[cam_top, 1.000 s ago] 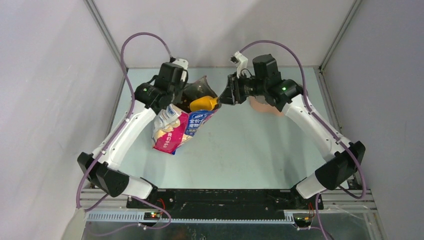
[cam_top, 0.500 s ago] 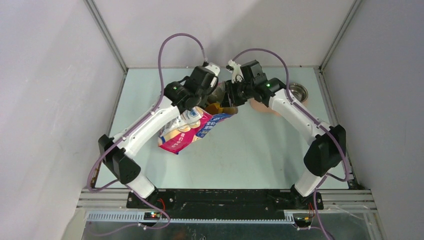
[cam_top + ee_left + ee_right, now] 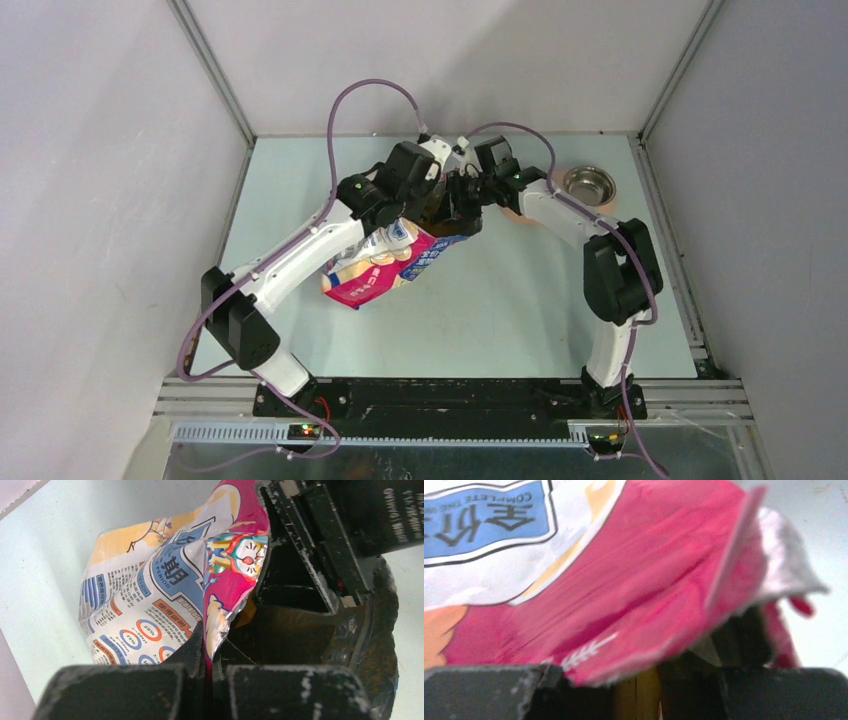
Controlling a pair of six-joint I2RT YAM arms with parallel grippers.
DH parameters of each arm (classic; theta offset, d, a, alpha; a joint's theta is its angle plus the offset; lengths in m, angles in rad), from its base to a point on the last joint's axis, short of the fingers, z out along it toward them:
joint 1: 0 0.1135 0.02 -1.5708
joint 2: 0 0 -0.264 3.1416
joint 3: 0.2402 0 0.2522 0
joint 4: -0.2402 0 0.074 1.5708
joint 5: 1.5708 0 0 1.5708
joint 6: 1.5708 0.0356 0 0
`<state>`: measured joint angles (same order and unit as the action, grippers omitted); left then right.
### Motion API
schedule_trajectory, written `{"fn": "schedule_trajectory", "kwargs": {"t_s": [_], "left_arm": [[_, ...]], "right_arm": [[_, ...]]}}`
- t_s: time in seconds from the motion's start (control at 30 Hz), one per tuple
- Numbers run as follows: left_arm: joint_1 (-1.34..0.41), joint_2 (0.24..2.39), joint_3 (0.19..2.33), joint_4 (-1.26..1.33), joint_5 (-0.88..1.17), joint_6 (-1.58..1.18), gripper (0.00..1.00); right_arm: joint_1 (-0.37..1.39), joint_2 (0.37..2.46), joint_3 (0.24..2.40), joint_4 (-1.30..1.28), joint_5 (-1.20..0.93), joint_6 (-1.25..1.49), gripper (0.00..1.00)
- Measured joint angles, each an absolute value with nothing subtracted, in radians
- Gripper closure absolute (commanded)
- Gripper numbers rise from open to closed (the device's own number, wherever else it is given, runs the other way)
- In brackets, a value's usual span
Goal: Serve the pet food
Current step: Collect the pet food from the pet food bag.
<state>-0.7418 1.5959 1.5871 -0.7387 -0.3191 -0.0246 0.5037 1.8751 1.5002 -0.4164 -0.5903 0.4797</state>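
Foil-lined bag (image 3: 150, 595), pink and blue print, lay slanted on the counter (image 3: 500, 300) with its mouth lifted toward the back. My left end effector (image 3: 207, 670) was clenched on a thin fold of the bag's rim and held the mouth open. My right end effector (image 3: 639, 682) was grasping the handle of the yellow scoop (image 3: 636, 697) and reached into that mouth, so the two wrists sat almost touching.

Pet food: I could not make out any pellets. The bag's inside showed only dark, so I judged the food to be down in there.

Risks noted:
- The pinch was on a narrow, glossy edge. If it slipped, the mouth would fold onto the scoop and tip out whatever it had gathered.
- The wrists were crowded. A careless withdrawal could knock the left fingers or drag the bag along.
- The steel bowl (image 3: 589, 184) stood well apart on the right. A scoop carried tilted over that stretch would shed food onto the counter.
- How full the scoop was could not be told, so it might come up empty.
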Motion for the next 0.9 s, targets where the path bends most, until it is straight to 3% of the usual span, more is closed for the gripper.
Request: {"fn": "schedule_trajectory", "kwargs": {"t_s": [0.27, 0.57, 0.9], "left_arm": [[-0.704, 1.551, 1.498, -0.654, -0.245, 0.026, 1.0], [-0.597, 1.444, 1.386, -0.584, -0.028, 0.062, 1.0], [-0.579, 1.392, 1.337, -0.568, 0.037, 0.115, 1.0]], "right_arm": [[0.511, 1.932, 1.464, -0.249, -0.698, 0.609, 1.0], [0.526, 1.934, 1.303, 0.135, -0.854, 0.869, 1.0], [0.528, 1.94, 1.219, 0.423, -0.957, 1.092, 1.0]]}}
